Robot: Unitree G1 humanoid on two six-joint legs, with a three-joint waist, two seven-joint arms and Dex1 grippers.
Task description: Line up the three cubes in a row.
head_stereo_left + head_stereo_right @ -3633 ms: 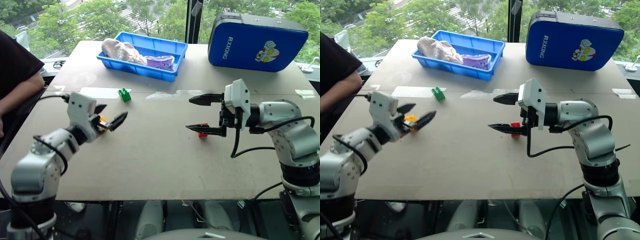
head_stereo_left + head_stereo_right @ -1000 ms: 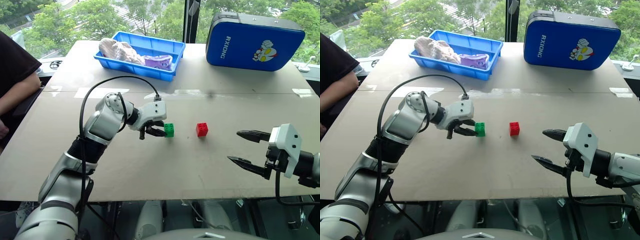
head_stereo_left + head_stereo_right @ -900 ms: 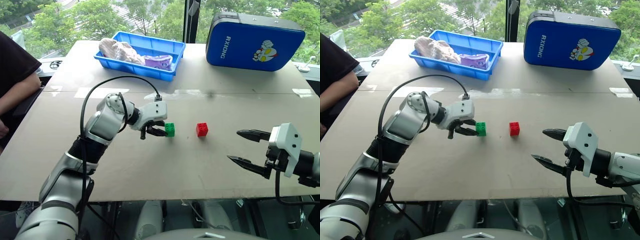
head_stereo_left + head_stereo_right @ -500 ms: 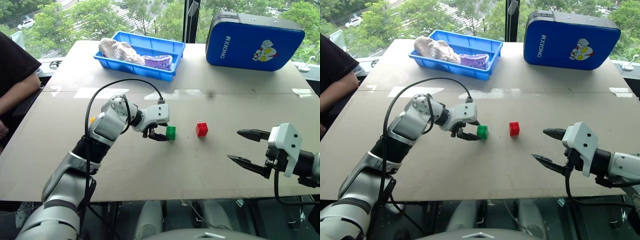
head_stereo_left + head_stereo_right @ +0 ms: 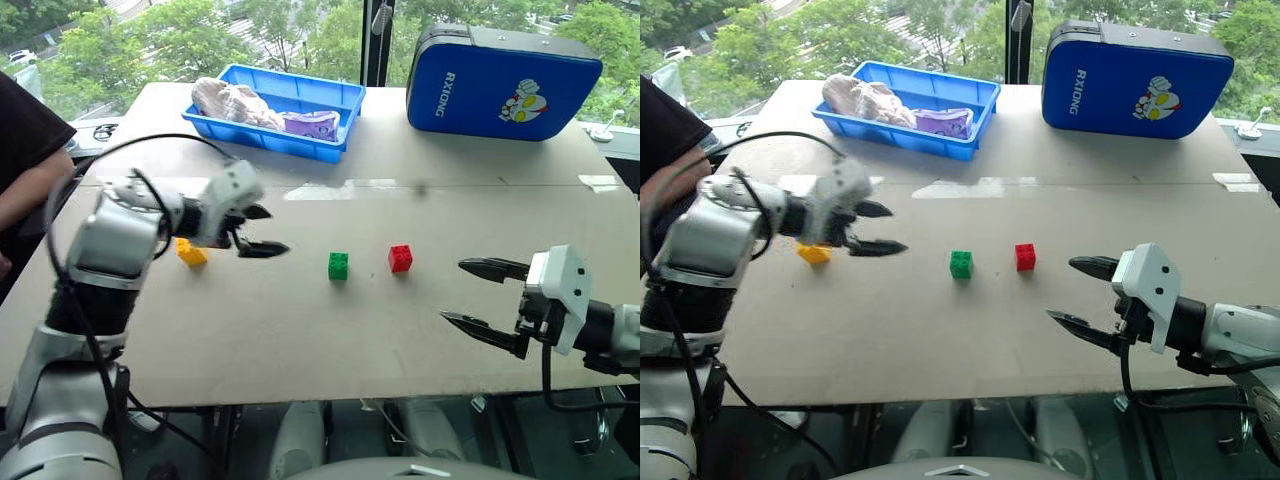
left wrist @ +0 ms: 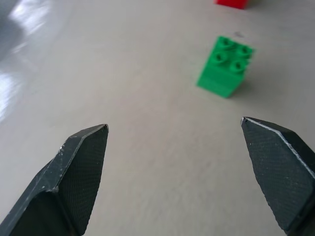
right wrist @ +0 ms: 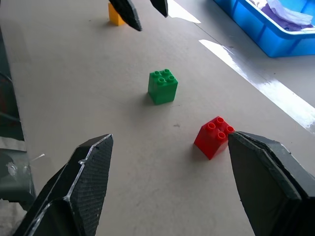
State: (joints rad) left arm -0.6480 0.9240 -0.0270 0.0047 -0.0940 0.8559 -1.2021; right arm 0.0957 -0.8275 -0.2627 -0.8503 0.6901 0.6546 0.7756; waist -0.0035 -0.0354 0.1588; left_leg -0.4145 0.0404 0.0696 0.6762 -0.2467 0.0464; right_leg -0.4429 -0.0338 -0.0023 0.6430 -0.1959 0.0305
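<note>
Two of three cubes in line, yellow still off to the side.

Landmark is the green cube (image 5: 338,265): it sits mid-worktop (image 5: 300,340) with the red cube (image 5: 400,258) just beside it on the robot's right, roughly level, so that pair reads as done. The yellow cube (image 5: 191,252) lies well apart on the green cube's left, a touch farther back; my read is it needs bringing in next to green to finish the row. Left gripper (image 5: 259,231) is open and empty, hovering between yellow and green, nearer yellow, tips pointing toward green. Right gripper (image 5: 479,297) is also open and empty, on the near right of the green cube, past red, touching neither.
</note>
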